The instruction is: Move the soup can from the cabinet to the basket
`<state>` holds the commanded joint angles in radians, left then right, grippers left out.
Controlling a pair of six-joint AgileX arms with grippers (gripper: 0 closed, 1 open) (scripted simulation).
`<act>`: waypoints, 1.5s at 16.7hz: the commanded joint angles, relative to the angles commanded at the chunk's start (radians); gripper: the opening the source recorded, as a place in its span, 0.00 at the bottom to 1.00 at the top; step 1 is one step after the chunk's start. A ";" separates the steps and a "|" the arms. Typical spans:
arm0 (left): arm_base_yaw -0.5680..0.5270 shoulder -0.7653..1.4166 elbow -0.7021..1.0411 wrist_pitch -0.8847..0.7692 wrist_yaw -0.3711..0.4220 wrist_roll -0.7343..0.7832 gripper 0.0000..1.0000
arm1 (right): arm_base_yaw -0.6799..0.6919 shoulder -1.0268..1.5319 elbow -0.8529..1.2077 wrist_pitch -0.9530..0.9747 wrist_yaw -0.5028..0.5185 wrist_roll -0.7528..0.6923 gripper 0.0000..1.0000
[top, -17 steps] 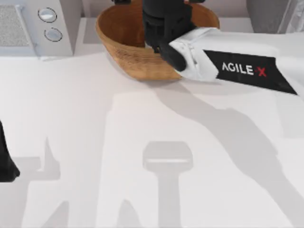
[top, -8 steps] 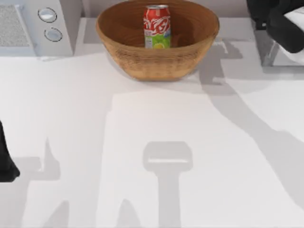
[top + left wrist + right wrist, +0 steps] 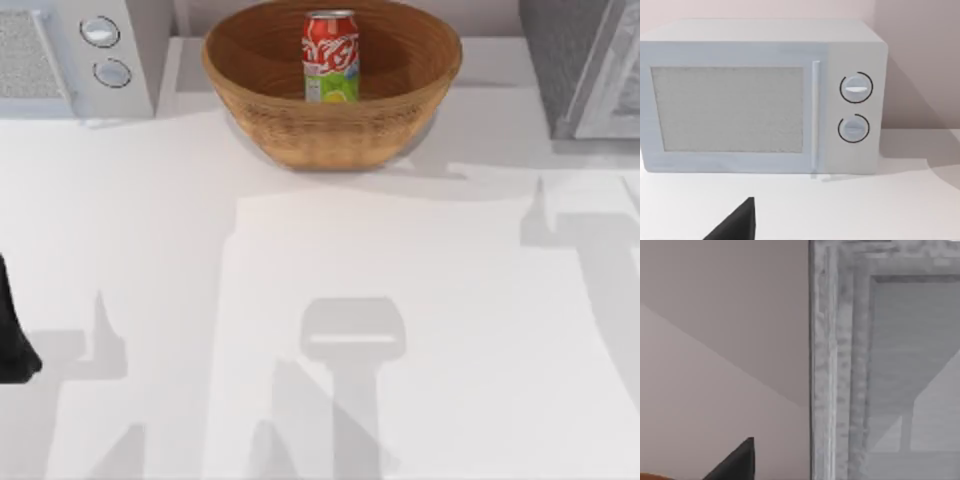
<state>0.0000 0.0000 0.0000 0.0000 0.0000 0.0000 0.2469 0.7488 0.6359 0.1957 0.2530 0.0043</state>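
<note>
1. Top view: the soup can (image 3: 331, 55) is standing upright inside the basket (image 3: 330, 130); the left arm (image 3: 14, 335) is sitting parked at the table's (image 3: 320, 300) left edge.
2. Whether either pincer is open I cannot tell.

One soup can (image 3: 331, 55), one basket (image 3: 331, 125), one microwave (image 3: 760, 95), two knobs, one cabinet (image 3: 585, 65).

Top view looks down at a slant on table (image 3: 300, 300); left wrist view faces microwave (image 3: 760, 95) close, shared with top; right wrist view faces cabinet (image 3: 880, 365), probably very near.
</note>
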 joint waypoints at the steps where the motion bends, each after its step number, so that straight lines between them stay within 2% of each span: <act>1: 0.000 0.000 0.000 0.000 0.000 0.000 1.00 | -0.032 -0.115 -0.086 -0.026 -0.033 -0.001 1.00; 6: 0.000 0.000 0.000 0.000 0.000 0.000 1.00 | -0.171 -0.559 -0.454 -0.137 -0.177 -0.003 1.00; 11: 0.000 0.000 0.000 0.000 0.000 0.000 1.00 | -0.245 -0.744 -0.631 -0.194 -0.251 -0.004 1.00; 19: 0.000 0.000 0.000 0.000 0.000 0.000 1.00 | -0.275 -0.711 -0.621 -0.161 -0.280 -0.003 1.00; 22: 0.000 0.000 0.000 0.000 0.000 0.000 1.00 | -0.379 -0.583 -0.580 -0.043 -0.378 -0.001 1.00; 25: 0.000 0.000 0.000 0.000 0.000 0.000 1.00 | -0.528 -0.366 -0.527 0.135 -0.525 0.003 1.00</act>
<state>0.0000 0.0000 0.0000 0.0000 0.0000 0.0000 -0.2811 0.3830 0.1091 0.3307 -0.2718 0.0069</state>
